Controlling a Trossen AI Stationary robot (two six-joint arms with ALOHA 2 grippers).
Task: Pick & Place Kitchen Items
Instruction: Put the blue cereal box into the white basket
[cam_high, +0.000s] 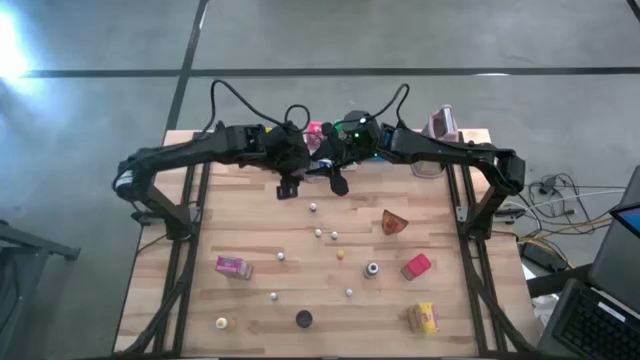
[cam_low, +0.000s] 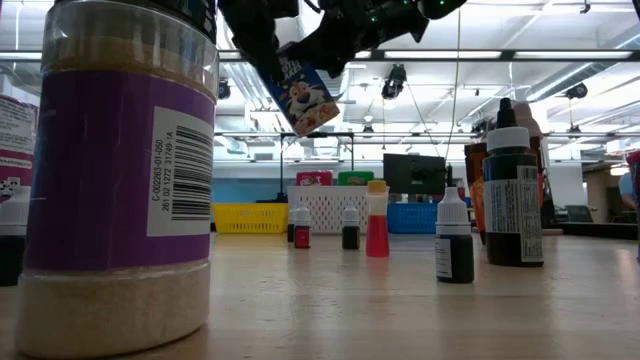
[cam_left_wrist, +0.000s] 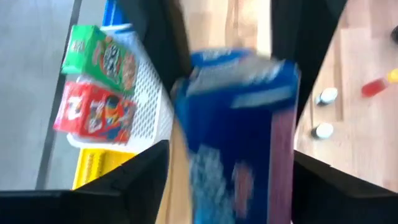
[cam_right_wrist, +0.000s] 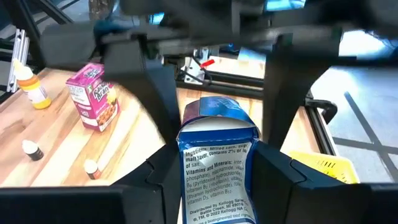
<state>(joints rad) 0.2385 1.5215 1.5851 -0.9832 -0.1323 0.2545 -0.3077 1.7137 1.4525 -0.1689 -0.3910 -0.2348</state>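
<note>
Handing off in mid-air, your two grippers met above the far edge of the table (cam_high: 300, 300), with a small blue cereal box (cam_low: 305, 95) between them. Your right gripper (cam_right_wrist: 217, 162) was clamped on the box, one dark finger on each side of it, the printed side panel facing its wrist camera. Your left gripper (cam_left_wrist: 230, 168) stood with its fingers spread to either side of the same box, seemingly clear of it, so judge it as let go or about to be. The box hung tilted, well above the wood, close to the white bin (cam_left_wrist: 149, 93) and yellow bin (cam_left_wrist: 93, 165) at the far edge; a green box (cam_left_wrist: 102, 56) and a red box (cam_left_wrist: 96, 112) already lay in the white bin.

The step in hand looked like the transfer of the blue box from one arm to the other, ahead of a drop into a bin. Your next move called for the left arm to back away without brushing the box, then for the right arm to carry it over a bin and release it. Still waiting on the table were a pink box (cam_high: 233, 266), a red packet (cam_high: 416, 266), a yellow packet (cam_high: 423, 318) and several small bottles (cam_high: 372, 269).
</note>
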